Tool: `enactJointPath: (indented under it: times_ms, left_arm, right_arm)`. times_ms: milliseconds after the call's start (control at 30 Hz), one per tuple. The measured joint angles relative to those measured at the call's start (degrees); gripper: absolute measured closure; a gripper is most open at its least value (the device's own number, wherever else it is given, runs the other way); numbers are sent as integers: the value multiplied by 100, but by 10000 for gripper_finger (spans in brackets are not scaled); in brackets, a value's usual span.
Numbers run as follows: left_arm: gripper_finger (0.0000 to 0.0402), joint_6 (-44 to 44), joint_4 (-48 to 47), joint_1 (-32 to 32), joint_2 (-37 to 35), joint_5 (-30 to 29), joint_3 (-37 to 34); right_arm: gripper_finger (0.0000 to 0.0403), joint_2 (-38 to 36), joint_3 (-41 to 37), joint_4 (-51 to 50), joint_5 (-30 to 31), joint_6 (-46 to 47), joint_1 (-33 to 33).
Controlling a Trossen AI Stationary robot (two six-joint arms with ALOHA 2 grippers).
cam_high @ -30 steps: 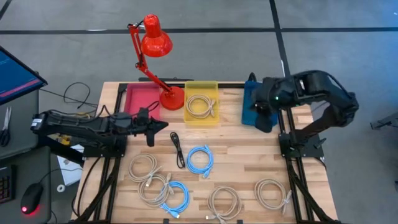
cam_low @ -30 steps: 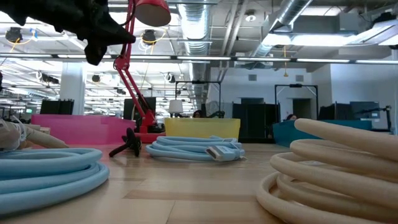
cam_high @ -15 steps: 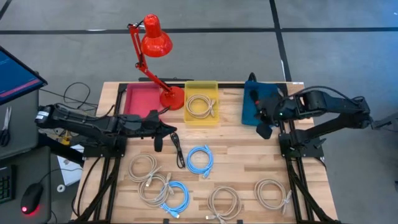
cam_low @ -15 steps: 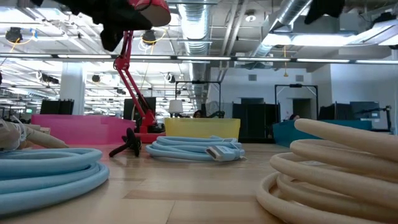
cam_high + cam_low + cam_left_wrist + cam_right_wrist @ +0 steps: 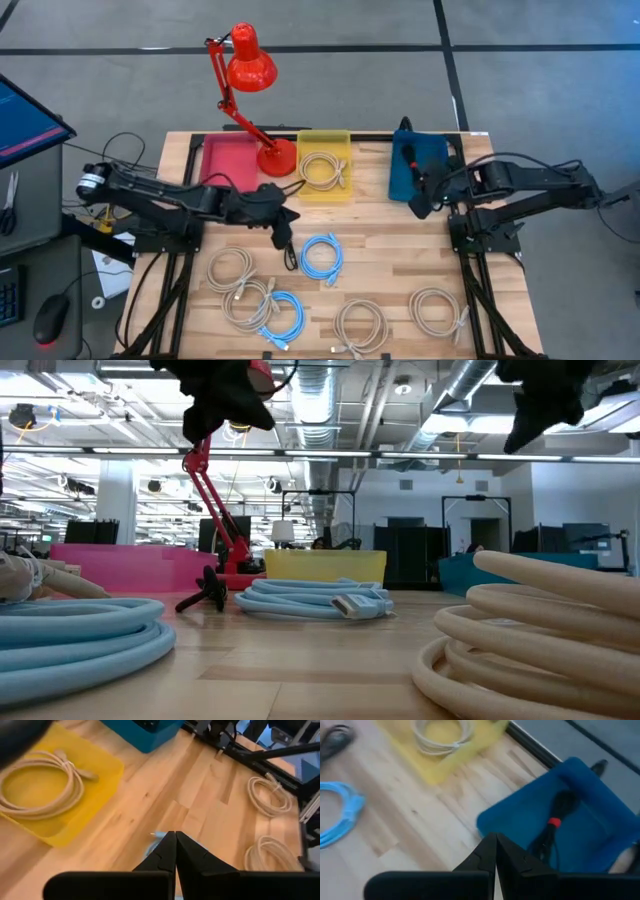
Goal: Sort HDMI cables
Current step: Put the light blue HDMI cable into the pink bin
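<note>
The left hand (image 5: 282, 222) hovered above the counter (image 5: 380, 250) with its two fingers pressed together at the tips, holding nothing. Directly beneath and just past its fingertips lay a thin black cable bundle (image 5: 288, 243), folded long. Beside that bundle, on the side away from the left arm's base, lay a light blue coil (image 5: 321, 256). Ahead of the hand, across bare wood, sat the yellow bin (image 5: 324, 165) with a beige coil (image 5: 40, 787) inside it. The pink bin (image 5: 224, 162) and the red lamp (image 5: 250, 60) stood to the arm's side of the yellow bin.

Back toward the counter's near edge from the left hand lay more cables: two overlapping beige coils (image 5: 237, 285), a second light blue coil (image 5: 283, 318) touching them, another beige coil (image 5: 361, 326), and one more beige coil (image 5: 438, 312) well apart, near the right arm's stand.

The right hand (image 5: 421, 205) hung over the near edge of the blue bin (image 5: 402, 175), its fingers also closed tip to tip and empty. Just ahead of it, inside the blue bin, lay a black cable (image 5: 555, 827) with a red band. Farther off from that hand, the yellow bin and the light blue coil showed across the wood.
</note>
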Motion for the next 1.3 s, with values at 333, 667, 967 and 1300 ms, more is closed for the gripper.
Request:
enactJointPath:
  times_ms: [333, 667, 967, 1300]
  left_arm:
    - [398, -792, -96, -26, 949, 511, 164]
    - [348, -901, -30, -19, 1701, 1274, 162]
    - [256, -891, 220, 5, 2082, 1399, 162]
    - [195, -899, 596, 10, 2803, 1417, 158]
  right_arm:
    - [403, 2, -505, 380, 117, 89, -2]
    - [403, 2, -513, 375, 109, 45, -2]
    - [403, 2, -513, 369, 91, 43, -2]
    - [403, 4, -513, 364, 89, 26, -2]
